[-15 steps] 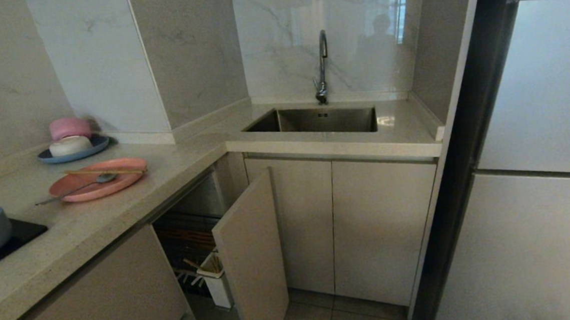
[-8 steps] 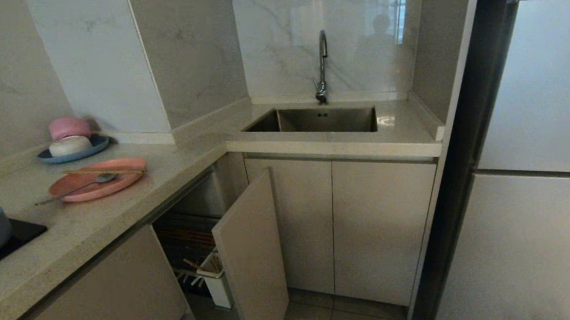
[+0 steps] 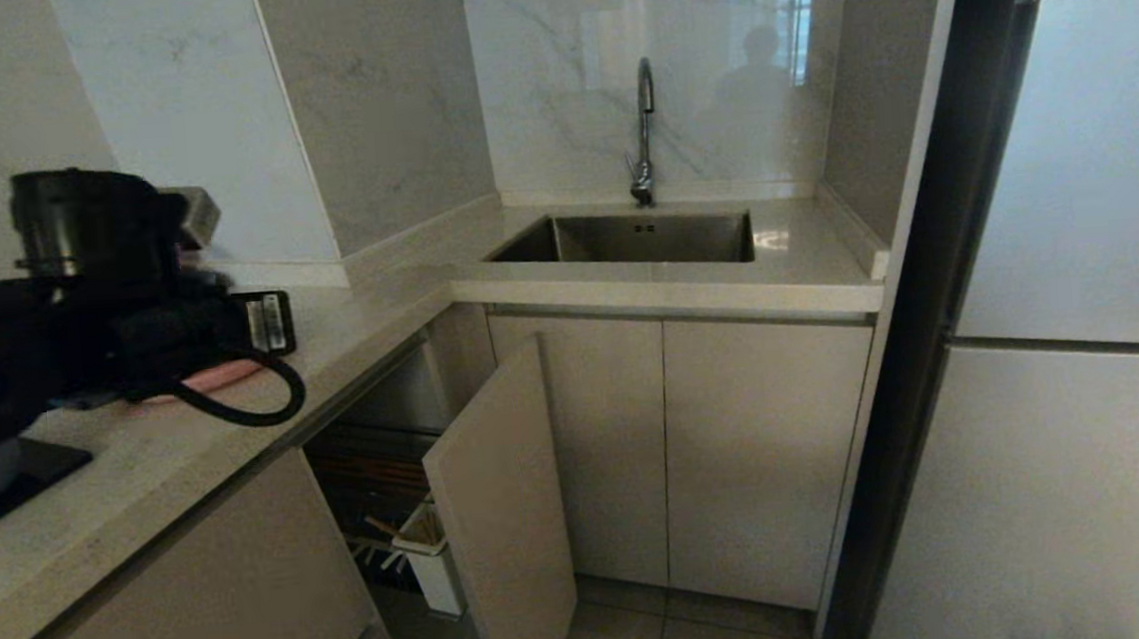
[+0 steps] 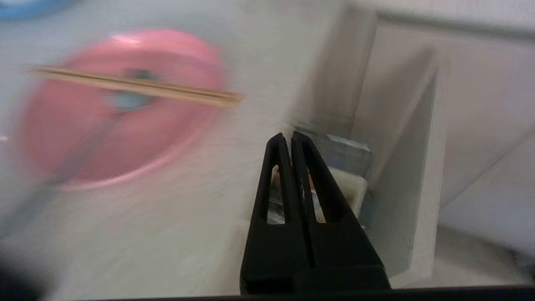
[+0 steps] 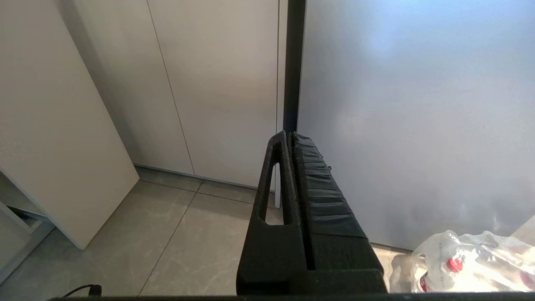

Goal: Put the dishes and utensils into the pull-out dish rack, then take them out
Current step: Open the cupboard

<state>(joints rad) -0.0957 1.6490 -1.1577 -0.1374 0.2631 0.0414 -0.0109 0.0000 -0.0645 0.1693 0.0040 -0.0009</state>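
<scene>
Black left arm [image 3: 79, 334] w/ looped black cable, white label; slotted black tapering fingers [image 4: 278, 175].

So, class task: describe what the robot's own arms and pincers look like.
Both pincers are matte black: the left pincer has two tapered fingers with slotted cut-outs; the right pincer has one ribbed pad. The left arm is black, with a looping black cable and a white label.

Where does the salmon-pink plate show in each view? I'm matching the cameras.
Head view: pink plate, only a sliver on the counter, below the left arm.
Left wrist view: plate fully seen, chopsticks across it.
Right wrist view: not in it.
Shared landmark: the rack's beige front panel.
</scene>
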